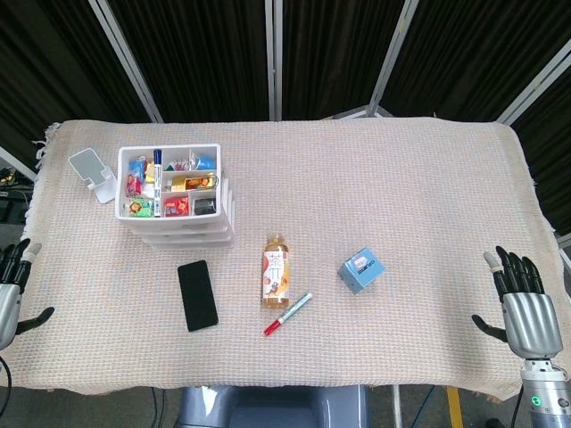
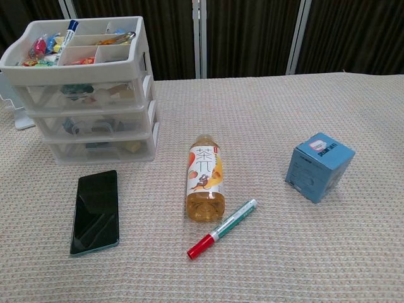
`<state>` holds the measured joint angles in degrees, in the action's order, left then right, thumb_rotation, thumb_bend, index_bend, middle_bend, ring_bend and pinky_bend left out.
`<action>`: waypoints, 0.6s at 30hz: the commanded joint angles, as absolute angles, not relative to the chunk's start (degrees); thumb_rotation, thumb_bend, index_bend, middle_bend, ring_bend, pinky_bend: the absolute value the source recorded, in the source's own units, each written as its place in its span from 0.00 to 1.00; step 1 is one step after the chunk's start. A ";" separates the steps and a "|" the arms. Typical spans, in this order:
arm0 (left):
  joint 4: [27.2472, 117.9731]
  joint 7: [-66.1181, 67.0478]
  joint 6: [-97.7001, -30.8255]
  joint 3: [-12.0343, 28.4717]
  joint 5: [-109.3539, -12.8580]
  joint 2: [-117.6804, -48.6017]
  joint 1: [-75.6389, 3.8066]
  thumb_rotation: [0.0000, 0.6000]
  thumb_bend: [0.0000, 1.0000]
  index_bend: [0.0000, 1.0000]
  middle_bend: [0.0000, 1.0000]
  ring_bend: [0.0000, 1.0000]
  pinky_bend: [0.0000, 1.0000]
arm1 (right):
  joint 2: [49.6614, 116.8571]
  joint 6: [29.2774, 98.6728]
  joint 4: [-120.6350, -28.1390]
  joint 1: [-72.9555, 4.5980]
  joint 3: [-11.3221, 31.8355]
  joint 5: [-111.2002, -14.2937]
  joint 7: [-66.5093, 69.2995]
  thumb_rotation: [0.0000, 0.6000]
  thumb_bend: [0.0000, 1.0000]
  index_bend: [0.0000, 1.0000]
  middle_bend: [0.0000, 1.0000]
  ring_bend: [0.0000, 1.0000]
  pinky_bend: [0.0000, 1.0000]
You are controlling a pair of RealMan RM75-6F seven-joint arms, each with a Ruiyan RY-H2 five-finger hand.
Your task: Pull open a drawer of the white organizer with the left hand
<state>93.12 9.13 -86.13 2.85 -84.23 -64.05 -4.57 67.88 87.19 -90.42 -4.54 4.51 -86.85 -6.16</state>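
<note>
Hovering spread and empty at near-left edge, left hand [image 1: 12, 290]; white organizer [image 1: 174, 196] farther, rightward, drawers facing near.

The tabletop [image 1: 401, 196] wears a beige woven cloth. The organizer [image 2: 88, 95] is white with clear drawers showing multicoloured bits. The phone [image 2: 95, 211] is black, the box [image 2: 317, 165] light blue, the bottle [image 2: 204, 183] amber with a white-and-orange label. The marker [image 2: 222, 228] is green-and-white with a red cap. Curtains [image 1: 223, 53] are black.

White plastic three-drawer organizer [image 2: 88, 104] stands upright at my far left, all drawers closed, top tray filled.
</note>
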 commanded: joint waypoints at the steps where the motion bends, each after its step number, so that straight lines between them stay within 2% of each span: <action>1: 93.09 9.21 -86.05 2.87 -84.17 -64.09 -4.61 1.00 0.14 0.00 0.00 0.00 0.00 | 67.85 87.04 -90.49 -4.58 4.52 -86.75 -6.14 1.00 0.00 0.03 0.00 0.00 0.00; 18: 93.49 9.19 -84.42 2.33 -83.76 -64.01 -4.90 1.00 0.14 0.00 0.00 0.00 0.00 | 67.85 85.83 -91.04 -4.83 4.25 -86.25 -6.67 1.00 0.00 0.04 0.00 0.00 0.00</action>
<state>93.45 9.21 -84.51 2.38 -83.83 -64.02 -4.87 67.86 85.86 -91.02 -4.82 4.26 -86.28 -6.65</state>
